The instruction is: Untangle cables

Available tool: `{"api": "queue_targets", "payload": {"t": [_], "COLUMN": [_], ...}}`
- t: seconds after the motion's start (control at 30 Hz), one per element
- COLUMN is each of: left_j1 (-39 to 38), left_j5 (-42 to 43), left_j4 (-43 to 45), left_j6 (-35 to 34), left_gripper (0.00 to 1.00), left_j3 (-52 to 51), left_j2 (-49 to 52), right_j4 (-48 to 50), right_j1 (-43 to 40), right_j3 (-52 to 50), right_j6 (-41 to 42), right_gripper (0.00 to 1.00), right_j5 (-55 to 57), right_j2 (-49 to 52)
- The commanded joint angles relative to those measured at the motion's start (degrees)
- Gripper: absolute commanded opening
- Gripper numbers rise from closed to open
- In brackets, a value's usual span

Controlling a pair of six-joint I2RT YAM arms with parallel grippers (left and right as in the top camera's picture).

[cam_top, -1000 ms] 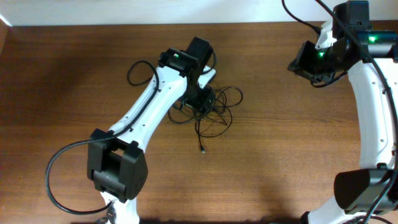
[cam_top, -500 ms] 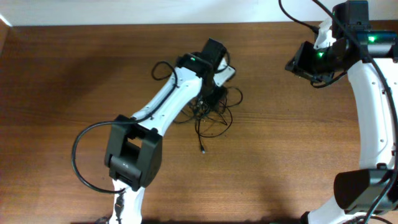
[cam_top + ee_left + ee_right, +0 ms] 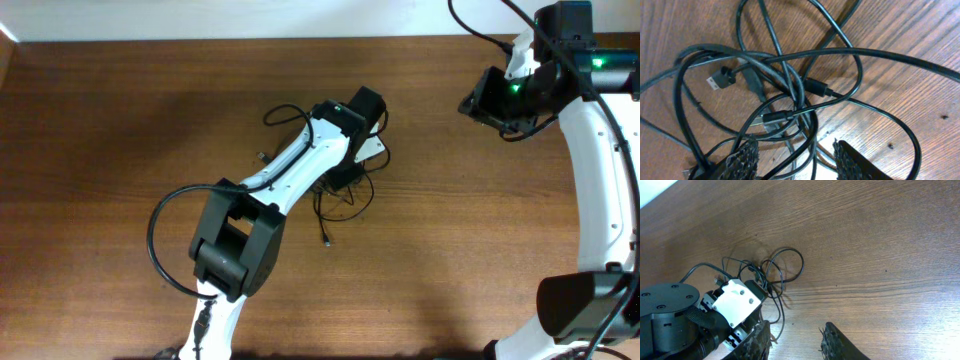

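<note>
The cables (image 3: 817, 87) are judged light and limp, best taken near a plug (image 3: 776, 118). The left gripper (image 3: 795, 152) is spread above them; the right gripper (image 3: 792, 335) is open and empty.

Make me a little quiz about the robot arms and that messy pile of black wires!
1. True or false: the right gripper is squeezing the cables.
2. Which gripper hangs right above the cables? A) the left gripper B) the right gripper C) both
3. Fill in the gap: the left gripper's jaws are ____ (open or shut).

Key
1. False. Its jaws are open with nothing in them, well away from the cables.
2. A
3. open
</note>
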Motion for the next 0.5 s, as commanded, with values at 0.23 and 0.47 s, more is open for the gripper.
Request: {"api": "queue_targets", "payload": {"t": [0.23, 0.47], "left_j1": [0.55, 0.55], "left_j5": [-4.15, -4.81], "left_j4": [-5.09, 5.88], "left_j6": [0.92, 0.83], "left_gripper": [0.42, 0.0], "left_j3": [-0.74, -6.21], "left_j2": [0.5, 0.57], "right_j4": [-0.09, -0.33], "right_j1": [0.26, 0.26], "right_j3": [1.4, 1.4], "right_j6": [-0.66, -0.66], "right_gripper": [0.35, 0.35], "right_j5": [0.52, 0.52], "right_j2": [-0.22, -0.22]}}
